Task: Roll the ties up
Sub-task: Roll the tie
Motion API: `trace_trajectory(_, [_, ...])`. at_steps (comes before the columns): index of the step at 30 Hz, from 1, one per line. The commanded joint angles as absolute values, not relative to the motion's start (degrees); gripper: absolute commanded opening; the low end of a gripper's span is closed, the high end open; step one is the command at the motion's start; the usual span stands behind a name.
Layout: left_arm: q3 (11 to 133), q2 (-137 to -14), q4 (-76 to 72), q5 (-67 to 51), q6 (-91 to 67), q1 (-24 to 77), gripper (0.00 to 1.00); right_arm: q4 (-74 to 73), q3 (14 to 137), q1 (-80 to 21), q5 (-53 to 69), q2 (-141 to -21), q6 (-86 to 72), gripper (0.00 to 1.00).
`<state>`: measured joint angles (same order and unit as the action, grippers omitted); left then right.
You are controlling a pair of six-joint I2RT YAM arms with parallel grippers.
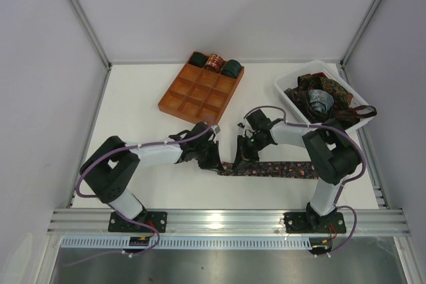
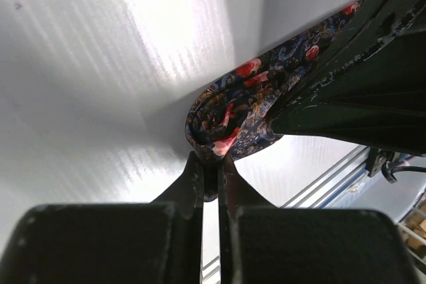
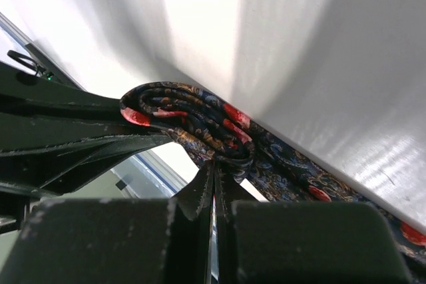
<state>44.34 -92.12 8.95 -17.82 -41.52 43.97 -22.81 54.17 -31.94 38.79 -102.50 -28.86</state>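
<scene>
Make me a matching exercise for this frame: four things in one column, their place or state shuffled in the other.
Column A
1. floral tie
2. gridded tray
3. white bin
4. left gripper

Column B
a. three rolled ties in its far row
b. shut on the coiled end
c. partly coiled, rest flat on the table
d. heaped with loose ties, far right

Pairs: 1-c, 2-a, 3-d, 4-b
</scene>
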Motion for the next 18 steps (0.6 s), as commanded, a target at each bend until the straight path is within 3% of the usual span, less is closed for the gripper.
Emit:
trace_trajectory(1, [46.67, -89.48, 17.84, -13.54, -37.79, 43.51, 0.0, -23.56, 56.6, -32.87, 35.51, -103.97, -29.18, 0.01])
trace_trajectory(18, [57.12, -89.12, 29.0, -12.83, -34.63, 43.86, 0.0, -25.57, 63.01, -36.56, 33.58, -109.95, -30.94, 0.0])
